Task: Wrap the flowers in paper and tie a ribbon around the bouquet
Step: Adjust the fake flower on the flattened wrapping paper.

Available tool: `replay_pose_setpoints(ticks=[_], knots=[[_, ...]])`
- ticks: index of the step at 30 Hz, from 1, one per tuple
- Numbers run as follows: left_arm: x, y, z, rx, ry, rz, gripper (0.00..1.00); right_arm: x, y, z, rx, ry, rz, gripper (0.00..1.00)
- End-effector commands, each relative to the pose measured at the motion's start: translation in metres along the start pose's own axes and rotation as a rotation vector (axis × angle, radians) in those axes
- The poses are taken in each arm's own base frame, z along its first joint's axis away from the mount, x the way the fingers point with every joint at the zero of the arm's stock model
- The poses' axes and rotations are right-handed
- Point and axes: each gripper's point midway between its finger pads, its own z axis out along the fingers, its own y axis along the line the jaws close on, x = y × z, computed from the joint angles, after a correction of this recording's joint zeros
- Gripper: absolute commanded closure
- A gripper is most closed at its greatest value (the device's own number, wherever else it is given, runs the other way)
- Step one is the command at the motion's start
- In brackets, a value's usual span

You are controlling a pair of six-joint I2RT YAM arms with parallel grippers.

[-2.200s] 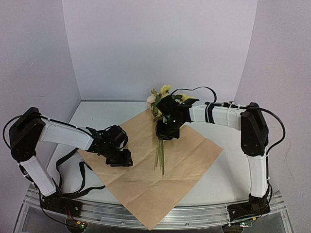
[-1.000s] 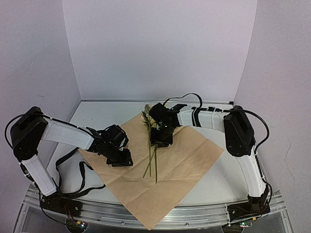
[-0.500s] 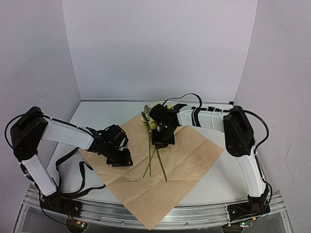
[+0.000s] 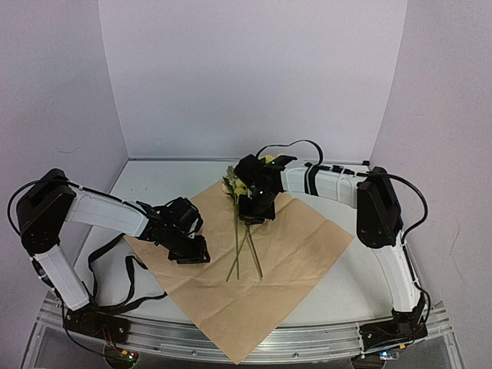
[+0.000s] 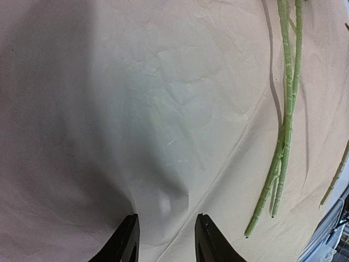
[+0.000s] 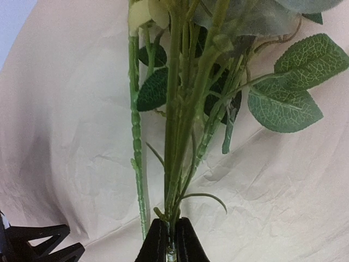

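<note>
Pale lilac walls (image 4: 254, 77) on three sides, over a white table (image 4: 150, 181). Right gripper (image 6: 169, 246): jaws closed tight on the stems of the flowers (image 6: 180, 125), just below the leaves. The bunch is held low over the middle of the paper (image 4: 300, 246), heads toward the far corner and stem ends fanned loose toward the near side, likely to be laid so that the sheet can fold over from both sides. Stems are thin, ridged, plastic green; leaves veined and matte; blooms pale yellow-cream. The paper lies tan kraft face up, creased, set as a diamond, its near corner overhanging the table edge. Left gripper (image 5: 163, 240): jaws part-way apart, nothing held, tips down on the sheet's left part, probably pinning it.
</note>
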Motion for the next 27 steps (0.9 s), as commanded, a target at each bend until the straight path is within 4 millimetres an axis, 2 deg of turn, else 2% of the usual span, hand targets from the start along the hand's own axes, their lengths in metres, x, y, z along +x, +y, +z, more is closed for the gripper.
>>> replay_pose_setpoints(ticks=[1,5,7,14,18,21,25,27], knots=[[0.006,0.007,0.005,-0.015,0.028,0.008,0.63,-0.025,0.011,-0.007,-0.007,-0.084,0.044,1.0],[0.006,0.006,0.004,-0.012,0.027,0.01,0.63,-0.026,0.009,0.0,0.002,-0.09,0.099,1.0],[0.006,0.006,0.004,-0.011,0.028,0.009,0.63,-0.025,0.009,0.003,0.001,-0.091,0.115,0.96],[0.003,0.004,-0.002,-0.007,0.012,0.009,0.62,-0.027,0.012,-0.003,-0.033,-0.096,0.137,0.62],[-0.003,-0.003,-0.009,0.013,-0.008,0.022,0.58,-0.023,0.019,-0.02,-0.084,-0.083,0.112,0.44],[-0.013,-0.015,-0.02,0.039,-0.041,0.048,0.54,-0.015,0.018,-0.042,-0.12,-0.086,0.047,0.32],[-0.025,-0.032,-0.045,0.06,-0.107,0.072,0.48,0.012,0.008,-0.074,-0.134,-0.088,-0.111,0.21],[-0.023,-0.036,-0.058,0.054,-0.134,0.049,0.43,0.032,-0.001,-0.091,-0.125,-0.105,-0.218,0.19]])
